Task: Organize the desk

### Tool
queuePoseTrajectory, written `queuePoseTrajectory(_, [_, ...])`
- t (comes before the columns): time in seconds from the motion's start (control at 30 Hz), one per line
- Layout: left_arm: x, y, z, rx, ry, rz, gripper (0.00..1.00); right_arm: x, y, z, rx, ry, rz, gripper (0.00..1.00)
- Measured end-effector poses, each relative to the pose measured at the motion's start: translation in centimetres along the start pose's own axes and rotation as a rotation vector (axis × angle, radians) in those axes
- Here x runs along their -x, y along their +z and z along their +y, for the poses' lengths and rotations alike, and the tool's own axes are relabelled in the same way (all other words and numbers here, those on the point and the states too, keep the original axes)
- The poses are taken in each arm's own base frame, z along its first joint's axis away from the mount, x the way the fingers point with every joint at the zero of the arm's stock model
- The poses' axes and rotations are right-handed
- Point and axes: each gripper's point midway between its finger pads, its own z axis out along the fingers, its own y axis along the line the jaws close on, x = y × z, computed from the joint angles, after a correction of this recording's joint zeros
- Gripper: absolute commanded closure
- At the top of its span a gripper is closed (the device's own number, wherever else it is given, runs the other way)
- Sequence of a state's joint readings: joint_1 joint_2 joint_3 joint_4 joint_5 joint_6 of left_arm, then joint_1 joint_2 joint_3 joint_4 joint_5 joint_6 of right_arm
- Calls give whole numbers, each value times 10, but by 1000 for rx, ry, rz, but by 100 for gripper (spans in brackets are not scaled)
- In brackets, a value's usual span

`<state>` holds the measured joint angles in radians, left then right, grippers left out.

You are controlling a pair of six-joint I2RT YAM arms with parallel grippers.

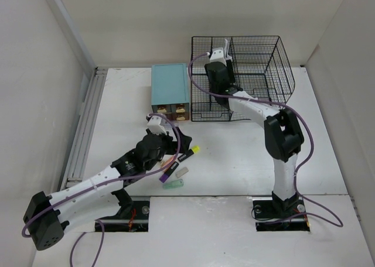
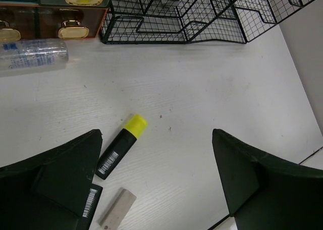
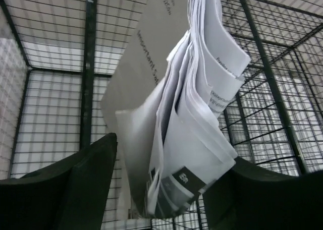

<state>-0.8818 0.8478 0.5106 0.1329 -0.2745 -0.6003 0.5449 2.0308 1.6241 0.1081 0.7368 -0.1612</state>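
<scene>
White desk (image 1: 234, 161) fills the middle of the top view between pale walls, with a ribbed metal rail (image 1: 82, 132) along its 9 o'clock edge and both arm bases at its 6 o'clock edge. At 12 to 1 o'clock on it stands a black wire rack (image 1: 258, 74), and just beside that, toward 11 o'clock, a teal-topped drawer box (image 1: 170, 84) with brass handles (image 2: 73, 31).

Toward 9 o'clock from the desk's middle, the left gripper (image 1: 176, 139) hangs over the surface. Its fingers (image 2: 65, 174) are spread wide and hold nothing; bare desk shows between them. Just beside the 9 o'clock finger lies a black highlighter (image 2: 121, 152), its yellow cap pointing to 1 o'clock. A second black pen (image 2: 91, 202) and a small grey block (image 2: 117, 214) lie at 7 o'clock from it. A clear tube (image 2: 33, 56) rests in front of the drawers.

Inside the rack's 9 o'clock compartment sits the right gripper (image 1: 218, 55). A sheaf of printed papers (image 3: 192, 114) stands upright between its fingers (image 3: 86, 179). They are set apart on either side, and the sheets fan out loosely rather than being pressed flat
</scene>
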Motion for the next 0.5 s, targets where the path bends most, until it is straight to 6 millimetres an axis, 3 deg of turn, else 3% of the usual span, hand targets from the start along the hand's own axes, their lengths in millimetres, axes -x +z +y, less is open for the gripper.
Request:
queuePoseTrajectory(0.1, [2, 1, 0, -5, -24, -14, 5, 5, -8, 1, 24, -11, -10, 20])
queuePoseTrajectory(0.2, [9, 2, 0, -8, -50, -34, 7, 24, -28, -4, 41, -25, -44, 14])
queuePoseTrajectory(0.27, [14, 4, -1, -11, -71, -51, 17, 46, -47, -13, 48, -25, -86, 4])
queuePoseTrajectory(0.3, [17, 4, 0, -11, -84, -59, 34, 59, -58, -19, 51, -29, -111, 0])
queuePoseTrajectory(0.37, [21, 7, 0, -11, -107, -70, 47, 88, -83, -36, 65, -15, -172, 0])
queuePoseTrajectory(0.43, [22, 10, 3, -9, -115, -68, 52, 114, -110, -55, 97, 1, -239, 0])
queuePoseTrajectory(0.5, [22, 16, 7, 2, -122, -61, 48, 136, -139, -72, 170, 9, -312, 0])
